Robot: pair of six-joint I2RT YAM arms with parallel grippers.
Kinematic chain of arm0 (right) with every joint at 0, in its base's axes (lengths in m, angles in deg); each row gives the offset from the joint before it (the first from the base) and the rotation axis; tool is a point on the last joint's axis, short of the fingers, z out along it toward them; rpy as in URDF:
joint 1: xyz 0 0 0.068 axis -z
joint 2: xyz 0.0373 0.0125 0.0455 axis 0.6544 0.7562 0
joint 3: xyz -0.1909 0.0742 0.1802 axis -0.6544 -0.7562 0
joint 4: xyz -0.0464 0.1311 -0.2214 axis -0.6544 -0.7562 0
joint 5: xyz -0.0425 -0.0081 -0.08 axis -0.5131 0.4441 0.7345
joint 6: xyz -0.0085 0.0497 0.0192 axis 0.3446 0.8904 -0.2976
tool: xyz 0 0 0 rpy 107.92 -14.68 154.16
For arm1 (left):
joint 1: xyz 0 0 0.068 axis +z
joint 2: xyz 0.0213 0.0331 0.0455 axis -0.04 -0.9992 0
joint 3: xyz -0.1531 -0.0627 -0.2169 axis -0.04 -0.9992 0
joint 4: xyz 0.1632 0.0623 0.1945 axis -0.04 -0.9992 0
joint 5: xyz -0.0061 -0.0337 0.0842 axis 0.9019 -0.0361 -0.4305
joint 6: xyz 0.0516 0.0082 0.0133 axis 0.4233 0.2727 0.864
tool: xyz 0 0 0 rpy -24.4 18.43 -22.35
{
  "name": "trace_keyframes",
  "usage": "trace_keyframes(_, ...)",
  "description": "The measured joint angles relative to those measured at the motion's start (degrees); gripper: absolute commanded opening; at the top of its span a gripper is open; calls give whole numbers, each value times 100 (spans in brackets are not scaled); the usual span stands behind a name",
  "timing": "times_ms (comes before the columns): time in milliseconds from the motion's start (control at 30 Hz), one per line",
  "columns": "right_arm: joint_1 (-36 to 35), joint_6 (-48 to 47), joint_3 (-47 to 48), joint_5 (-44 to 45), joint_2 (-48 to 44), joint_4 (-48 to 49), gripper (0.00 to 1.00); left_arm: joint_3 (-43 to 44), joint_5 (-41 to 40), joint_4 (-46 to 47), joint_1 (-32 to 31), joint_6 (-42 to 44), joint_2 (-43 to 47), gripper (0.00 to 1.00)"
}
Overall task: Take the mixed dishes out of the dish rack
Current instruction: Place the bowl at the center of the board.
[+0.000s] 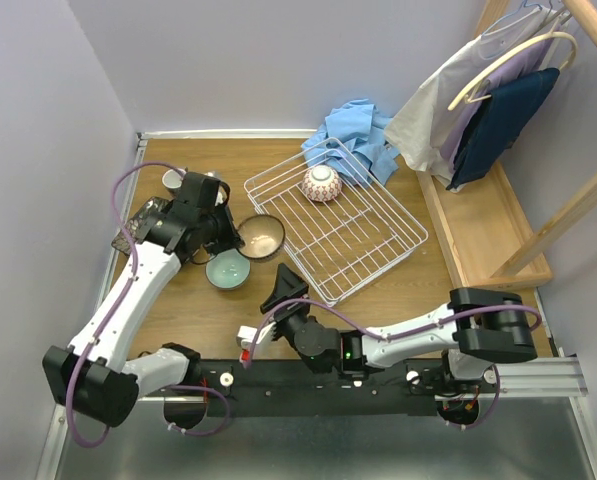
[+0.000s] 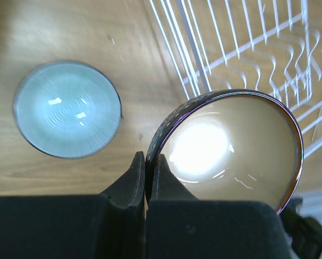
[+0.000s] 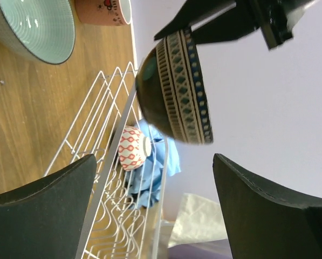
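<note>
The left gripper [image 2: 145, 162] is closed tight on the rim of the brown bowl [image 2: 231, 145], with one finger inside and one outside; the bowl is tilted, and the right wrist view shows a band of blue and cream diamonds around its outer wall; I cannot tell if it touches the table [image 1: 193, 310]. The left arm [image 1: 128, 295] reaches from its base at the near left corner toward the far left part of the table; the bowl is just beside the left edge of the dish rack [image 1: 358, 240], outside of it. The pale green bowl [image 2: 66, 108] stands upright on the wood, near the brown one. A pink cup [image 3: 104, 11] farther back carries small dark red marks, too small to read.

The right gripper [image 3: 154, 159] has its fingers wide apart and holds nothing; the right arm [image 1: 418, 330] lies low along the near edge, and the gripper points toward the brown bowl. A red-and-white bowl [image 1: 321, 183] rests in the far corner of the rack; a blue cloth [image 1: 358, 140] lies just behind.
</note>
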Motion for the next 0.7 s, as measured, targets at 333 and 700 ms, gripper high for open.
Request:
trace_keyframes(333, 94, 2535, 525, -28, -592, -2286, 100, -1161, -1480, 649, 83, -245, 1047, 0)
trace_keyframes(700, 1117, 5259, 994, -435, -1554, -4284, 100, -2422, -2269, 1370, 96, -393, 1342, 0)
